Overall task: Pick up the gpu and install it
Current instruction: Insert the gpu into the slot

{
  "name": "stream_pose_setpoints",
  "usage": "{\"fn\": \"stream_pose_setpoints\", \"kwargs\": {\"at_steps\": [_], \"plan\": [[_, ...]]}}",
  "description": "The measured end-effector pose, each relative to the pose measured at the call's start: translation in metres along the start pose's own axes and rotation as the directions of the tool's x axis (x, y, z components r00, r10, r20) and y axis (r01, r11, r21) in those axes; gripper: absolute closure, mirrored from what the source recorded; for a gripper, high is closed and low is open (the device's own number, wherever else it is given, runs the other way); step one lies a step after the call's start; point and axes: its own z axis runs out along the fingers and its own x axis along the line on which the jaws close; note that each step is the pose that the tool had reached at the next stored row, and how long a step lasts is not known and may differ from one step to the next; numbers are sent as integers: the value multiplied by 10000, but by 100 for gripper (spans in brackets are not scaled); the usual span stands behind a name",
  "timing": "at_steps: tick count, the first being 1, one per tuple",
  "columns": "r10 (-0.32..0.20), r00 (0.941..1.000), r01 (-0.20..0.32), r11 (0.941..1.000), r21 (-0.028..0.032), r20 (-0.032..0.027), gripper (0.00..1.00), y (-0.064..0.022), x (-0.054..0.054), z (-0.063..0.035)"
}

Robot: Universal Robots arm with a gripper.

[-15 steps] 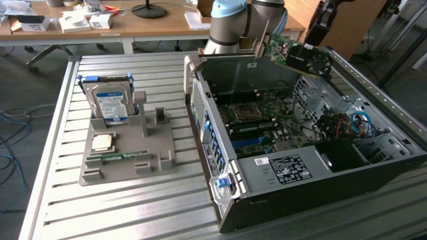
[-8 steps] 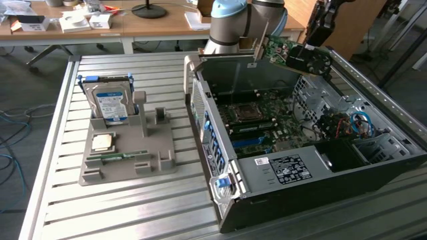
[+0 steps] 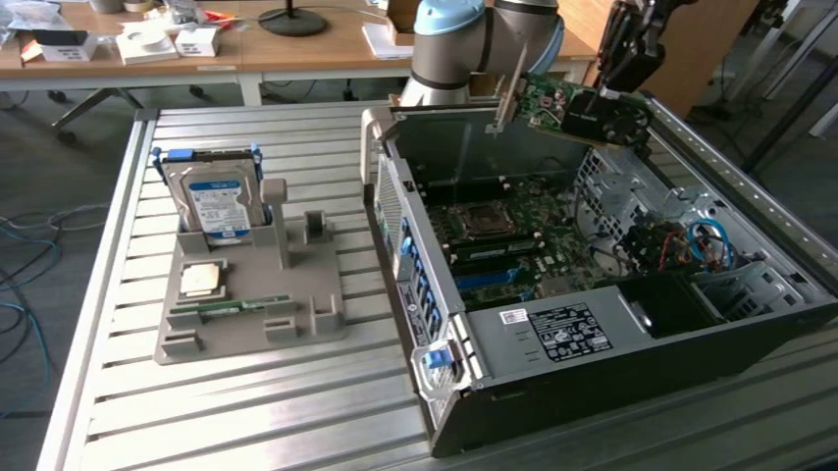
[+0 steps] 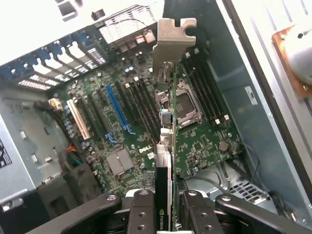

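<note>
The fingers point(image 4: 142, 212) are clamped on the gpu point(image 3: 555, 102), holding it tilted in the air above the far rim of the open computer case point(image 3: 550, 402). Down inside the case lies the motherboard point(image 3: 524, 245) with its processor socket point(image 3: 478, 218), and blue cables point(image 3: 707, 240) sit toward the exterior view's right. Over on the surface point(image 3: 262, 422), the grey holder point(image 3: 249, 339) carries a hard drive point(image 3: 216, 201) standing upright, a processor chip point(image 3: 200, 280) and a memory stick point(image 3: 238, 308).

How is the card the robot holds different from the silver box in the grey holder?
The gpu hangs in the gripper above the open computer case; the hard drive stands in the grey holder. The gpu is a green board with a dark fan; the hard drive is silver with a blue-white label. Both are flat computer parts.
</note>
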Motion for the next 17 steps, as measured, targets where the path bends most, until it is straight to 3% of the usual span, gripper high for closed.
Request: {"fn": "stream_pose_setpoints", "kwargs": {"at_steps": [8,17], "plan": [[-1164,9932,1164,9932,-9,-79,73,0,0,2],[-2331,9723,2331,9725,-26,-167,73,0,-1,5]]}}
